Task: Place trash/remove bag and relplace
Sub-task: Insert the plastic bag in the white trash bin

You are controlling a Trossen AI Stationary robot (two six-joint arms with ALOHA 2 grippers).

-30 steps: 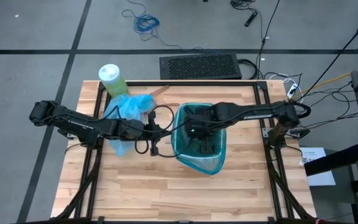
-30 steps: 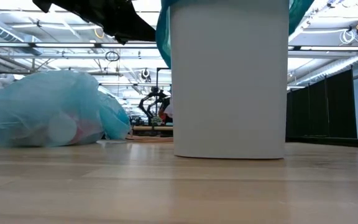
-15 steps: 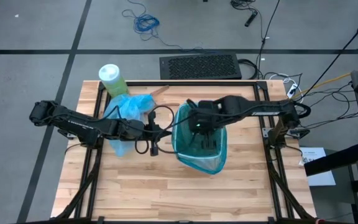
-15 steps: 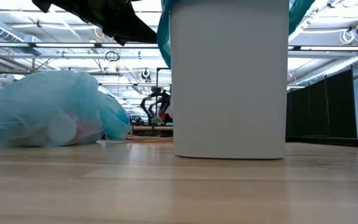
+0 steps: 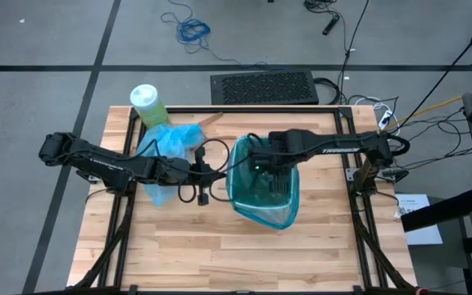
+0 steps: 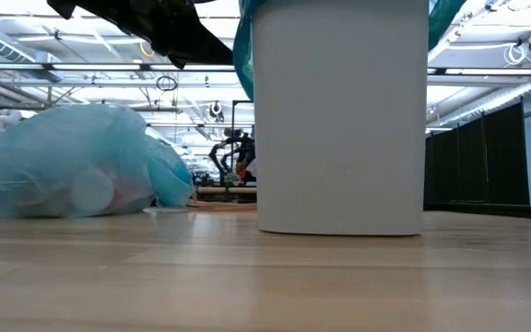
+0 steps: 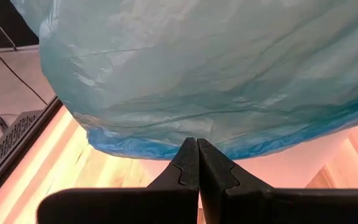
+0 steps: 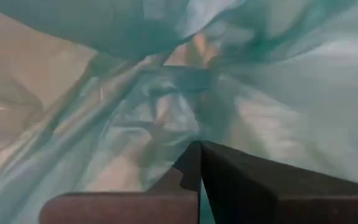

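left of the white wastebasket (image 6: 339,120) the filled light-blue bag (image 5: 169,141) lies under my left gripper (image 7: 197,163), fingers pressed together. my right gripper (image 8: 201,163), also closed on nothing, sits inside the wastebasket against its teal liner (image 5: 260,209), nearer for tucking.

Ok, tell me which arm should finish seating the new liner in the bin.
Right. The right gripper, fingers shut, is already down inside the teal liner lining the white wastebasket. The left gripper, also shut, sits outside its rim, beside the filled light-blue bag.
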